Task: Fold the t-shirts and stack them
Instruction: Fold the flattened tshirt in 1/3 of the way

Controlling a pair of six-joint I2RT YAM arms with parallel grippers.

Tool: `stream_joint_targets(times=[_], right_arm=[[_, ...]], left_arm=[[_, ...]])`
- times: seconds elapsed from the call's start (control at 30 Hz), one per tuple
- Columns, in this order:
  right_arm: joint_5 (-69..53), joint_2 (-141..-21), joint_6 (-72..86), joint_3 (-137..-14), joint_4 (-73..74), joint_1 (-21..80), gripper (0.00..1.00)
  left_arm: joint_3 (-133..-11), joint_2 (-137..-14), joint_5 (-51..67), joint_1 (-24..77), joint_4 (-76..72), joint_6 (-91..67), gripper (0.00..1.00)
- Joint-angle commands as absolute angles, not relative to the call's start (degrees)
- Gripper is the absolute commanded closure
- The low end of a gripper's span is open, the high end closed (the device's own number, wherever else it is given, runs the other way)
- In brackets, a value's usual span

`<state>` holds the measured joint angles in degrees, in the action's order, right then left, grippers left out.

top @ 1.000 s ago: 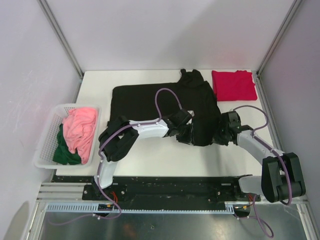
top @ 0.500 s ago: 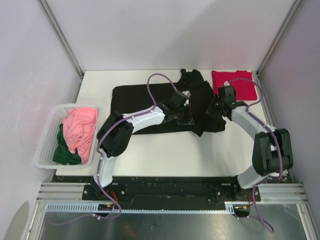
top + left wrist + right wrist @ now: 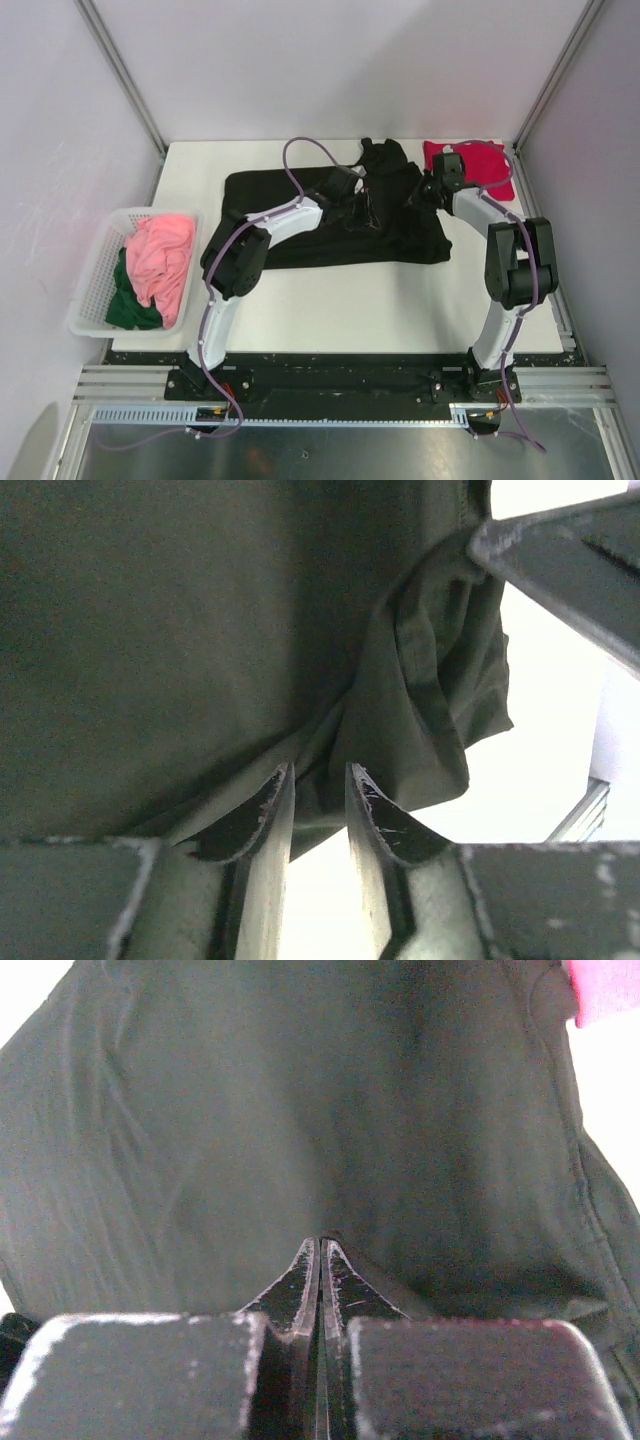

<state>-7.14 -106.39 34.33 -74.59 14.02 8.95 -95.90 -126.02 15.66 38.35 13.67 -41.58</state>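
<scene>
A black t-shirt (image 3: 290,215) lies spread across the middle of the table, with a bunched part at its far edge (image 3: 440,700). My left gripper (image 3: 358,200) is over the shirt's far middle. It is open a little (image 3: 318,770), with white table showing between its fingers and cloth just past the tips. My right gripper (image 3: 425,192) is at the shirt's far right. It is shut (image 3: 321,1241), its tips pinching a ridge of the black cloth (image 3: 250,1110). A folded crimson red t-shirt (image 3: 485,178) lies at the far right corner, and its edge shows in the right wrist view (image 3: 605,990).
A white lattice basket (image 3: 95,265) stands at the left edge, holding a pink garment (image 3: 160,255) and a dark green one (image 3: 128,305). Metal frame posts rise at the table's far corners. Both arms stretch across the table's near half.
Both grippers have carried the shirt's near right part away from the front edge towards the far side, so the shirt now ends further back. The left jaws closed, then opened slightly.
</scene>
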Motion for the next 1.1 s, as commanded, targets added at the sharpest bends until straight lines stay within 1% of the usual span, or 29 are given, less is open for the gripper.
stream_joint_targets(times=[0.0, 0.07, 0.17, 0.37, 0.43, 0.57, 0.7, 0.87, 1.07], right_arm=[[-8.10, -109.67, 34.25, -80.01, 11.06, 7.98, 1.00], [-8.35, -110.91, 34.38, -81.17, 11.16, 7.88, 0.99], [-8.58, -111.97, 34.29, -82.72, 11.63, 7.72, 0.89], [-7.85, -111.53, 32.71, -86.62, 15.45, 7.69, 0.69], [-6.91, -110.65, 32.28, -87.00, 17.42, 7.79, 0.65], [-4.40, -107.47, 31.80, -85.07, 20.63, 8.06, 0.64], [-3.20, -104.74, 31.73, -82.37, 22.53, 8.27, 0.64], [-1.31, -100.75, 31.94, -79.42, 23.88, 8.63, 0.65], [1.35, -95.51, 32.96, -75.65, 25.04, 8.56, 0.65]], left_arm=[[-95.85, -122.19, 18.26, 39.21, 12.58, -38.32, 0.64], [-95.09, -121.10, 17.95, 39.84, 12.57, -37.29, 0.60], [-94.64, -120.35, 17.84, 41.14, 12.60, -36.03, 0.56], [-96.47, -121.35, 16.97, 43.79, 12.61, -35.06, 0.56], [-97.70, -122.27, 16.52, 44.17, 12.65, -35.37, 0.56], [-99.72, -123.95, 15.71, 44.68, 12.57, -36.20, 0.57], [-101.29, -124.66, 11.94, 45.35, 12.58, -36.47, 0.57], [-102.78, -125.13, 5.44, 45.46, 12.63, -36.46, 0.53], [-104.34, -126.61, 0.51, 45.61, 12.68, -33.33, 0.53]])
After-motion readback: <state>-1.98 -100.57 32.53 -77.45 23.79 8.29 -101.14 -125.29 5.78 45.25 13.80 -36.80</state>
